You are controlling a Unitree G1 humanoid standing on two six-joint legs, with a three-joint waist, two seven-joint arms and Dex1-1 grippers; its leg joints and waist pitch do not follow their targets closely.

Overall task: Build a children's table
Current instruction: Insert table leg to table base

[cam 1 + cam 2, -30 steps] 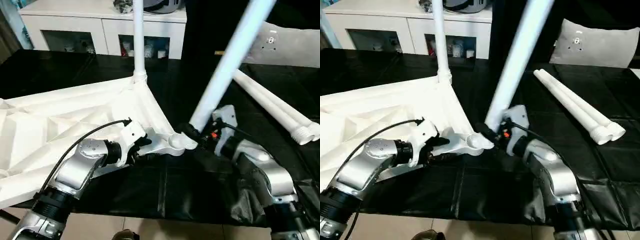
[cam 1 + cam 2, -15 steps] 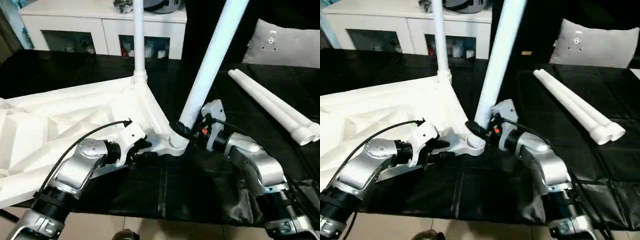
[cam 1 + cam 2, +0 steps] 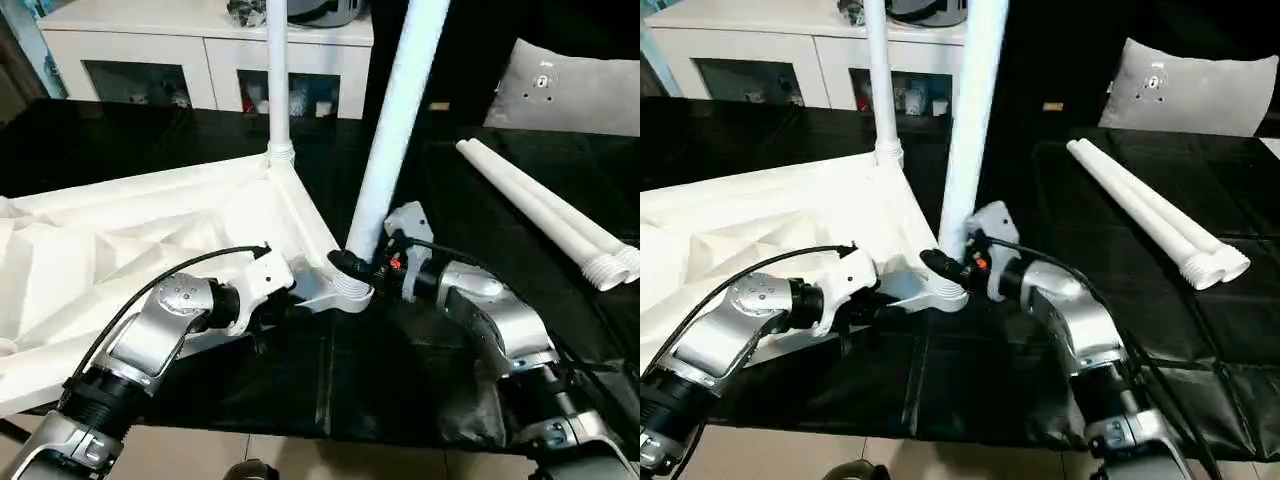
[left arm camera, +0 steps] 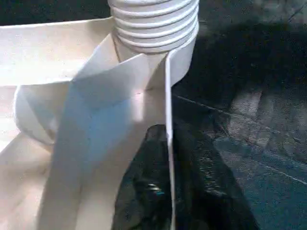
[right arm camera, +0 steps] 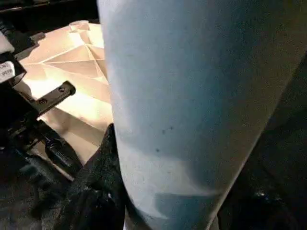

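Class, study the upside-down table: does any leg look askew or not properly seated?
Yes. The leg in the right gripper at the near corner socket leans slightly, threads still exposed, while the far leg stands straight in its socket.

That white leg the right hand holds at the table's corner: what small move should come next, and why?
Probably twisting the leg down into the corner socket. The right hand grips its base there, and threads sit above the socket rim, so it looks not fully seated.
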